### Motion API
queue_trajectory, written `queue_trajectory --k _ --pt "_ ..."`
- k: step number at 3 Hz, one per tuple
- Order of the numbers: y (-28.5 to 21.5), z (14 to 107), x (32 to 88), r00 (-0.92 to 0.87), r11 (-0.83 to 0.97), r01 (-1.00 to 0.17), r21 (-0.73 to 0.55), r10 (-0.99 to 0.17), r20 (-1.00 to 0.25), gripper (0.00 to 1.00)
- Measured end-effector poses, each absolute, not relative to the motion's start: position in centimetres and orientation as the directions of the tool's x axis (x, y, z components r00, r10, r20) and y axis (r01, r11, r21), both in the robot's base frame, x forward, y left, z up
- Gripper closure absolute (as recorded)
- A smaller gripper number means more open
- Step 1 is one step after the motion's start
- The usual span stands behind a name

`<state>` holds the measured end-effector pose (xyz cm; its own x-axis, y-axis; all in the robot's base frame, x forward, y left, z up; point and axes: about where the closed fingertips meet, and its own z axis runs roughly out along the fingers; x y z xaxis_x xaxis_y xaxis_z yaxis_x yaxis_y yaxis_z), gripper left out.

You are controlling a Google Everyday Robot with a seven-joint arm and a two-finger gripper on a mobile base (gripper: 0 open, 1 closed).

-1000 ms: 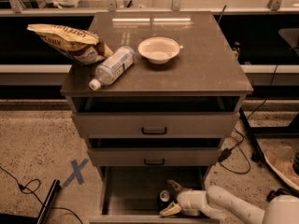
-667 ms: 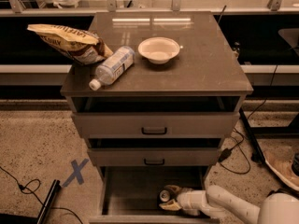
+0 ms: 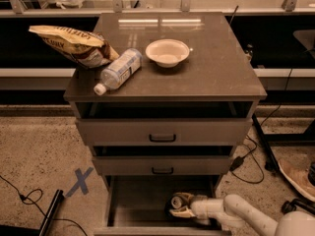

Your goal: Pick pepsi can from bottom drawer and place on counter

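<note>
The bottom drawer [image 3: 140, 203] is pulled open under two upper drawers with black handles. My gripper [image 3: 178, 206] is inside it, right of the middle, low over the drawer floor, and the white arm [image 3: 236, 214] reaches in from the lower right. The pepsi can is at the gripper's tip. Its round silver end shows between the closed jaws in the drawer's shadow. The counter [image 3: 221, 68] is the glossy dark top of the cabinet, and its right half is bare.
On the counter lie a chip bag [image 3: 71, 45], a clear plastic bottle on its side [image 3: 118, 72] and a white bowl [image 3: 168, 51]. The top drawer [image 3: 162, 131] stands slightly open. Cables [image 3: 248, 154] and a blue tape X [image 3: 79, 181] are on the floor.
The gripper has shifted slightly toward the back of the bottom drawer, onto the spot where the pepsi can stood. Nothing on the counter has moved.
</note>
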<state>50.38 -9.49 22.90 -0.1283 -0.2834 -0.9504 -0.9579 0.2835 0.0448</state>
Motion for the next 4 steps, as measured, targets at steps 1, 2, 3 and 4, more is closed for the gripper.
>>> queue_trajectory --k 1,2,3,4 --pt "-9.7 29.2 48.4 -0.062 0.206 -0.978 0.024 -0.181 -0.982 1.00" --pt "-10.5 35.2 45.4 -0.011 0.095 -0.995 -0.002 -0.137 -0.991 1.00" --pt "-11.6 41.5 42.6 0.040 -0.043 -0.998 -0.034 -0.136 -0.990 1.00" --pt "-13.0 47.1 41.4 0.083 -0.094 -0.993 -0.067 -0.183 -0.980 1.00"
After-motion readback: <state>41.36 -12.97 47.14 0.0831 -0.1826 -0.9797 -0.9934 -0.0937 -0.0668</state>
